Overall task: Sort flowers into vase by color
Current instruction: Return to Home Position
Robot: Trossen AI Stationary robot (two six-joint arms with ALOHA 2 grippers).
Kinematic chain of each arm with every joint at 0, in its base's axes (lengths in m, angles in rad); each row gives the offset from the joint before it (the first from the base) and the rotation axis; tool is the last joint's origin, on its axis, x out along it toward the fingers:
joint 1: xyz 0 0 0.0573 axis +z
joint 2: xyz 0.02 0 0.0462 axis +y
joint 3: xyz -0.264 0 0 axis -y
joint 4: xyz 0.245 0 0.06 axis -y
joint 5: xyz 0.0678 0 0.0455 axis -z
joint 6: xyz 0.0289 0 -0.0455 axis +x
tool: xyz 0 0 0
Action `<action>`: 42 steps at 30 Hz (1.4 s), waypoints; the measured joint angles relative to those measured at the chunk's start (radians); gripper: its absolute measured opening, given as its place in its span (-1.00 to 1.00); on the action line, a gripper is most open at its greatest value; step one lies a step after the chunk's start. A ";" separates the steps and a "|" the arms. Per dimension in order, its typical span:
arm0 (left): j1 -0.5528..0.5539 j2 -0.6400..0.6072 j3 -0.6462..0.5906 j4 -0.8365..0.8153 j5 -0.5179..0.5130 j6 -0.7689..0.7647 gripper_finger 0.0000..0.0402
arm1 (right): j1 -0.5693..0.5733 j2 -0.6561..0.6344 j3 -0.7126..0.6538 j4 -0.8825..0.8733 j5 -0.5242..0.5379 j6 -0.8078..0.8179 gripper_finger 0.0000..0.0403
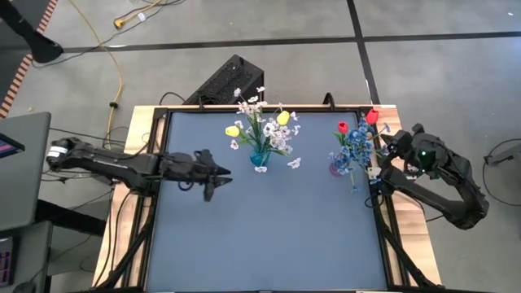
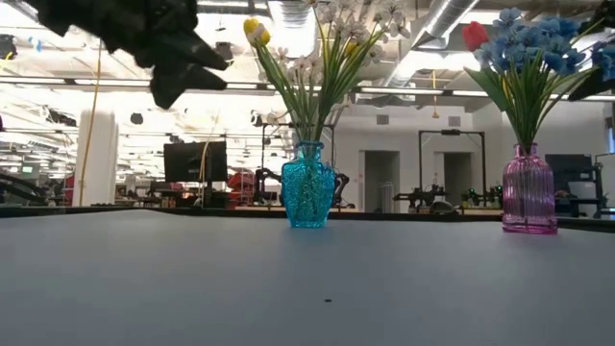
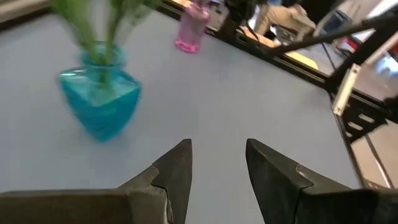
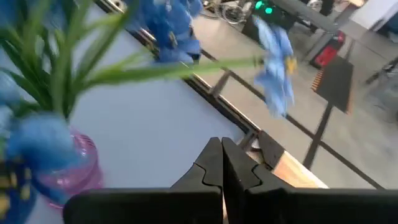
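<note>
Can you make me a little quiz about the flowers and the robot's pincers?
1. True or false: the yellow flowers stand in the teal vase.
2. Which pincer is shut? A) left pincer B) right pincer
3. Fill in: the red flowers share the violet vase with ____ flowers.
Key: 1 true; 2 B; 3 blue.

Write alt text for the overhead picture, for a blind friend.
From above: a grey table holds a blue vase of yellow and white flowers and, to its right, a pink vase of red and blue flowers. The robot's left gripper hovers left of the blue vase; the right gripper is at the table's right edge by the pink vase.
</note>
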 joint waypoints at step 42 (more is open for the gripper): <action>0.063 -0.430 -0.186 -0.061 -0.048 -0.001 -0.31 | -0.028 -0.064 0.006 0.034 -0.132 0.500 -0.91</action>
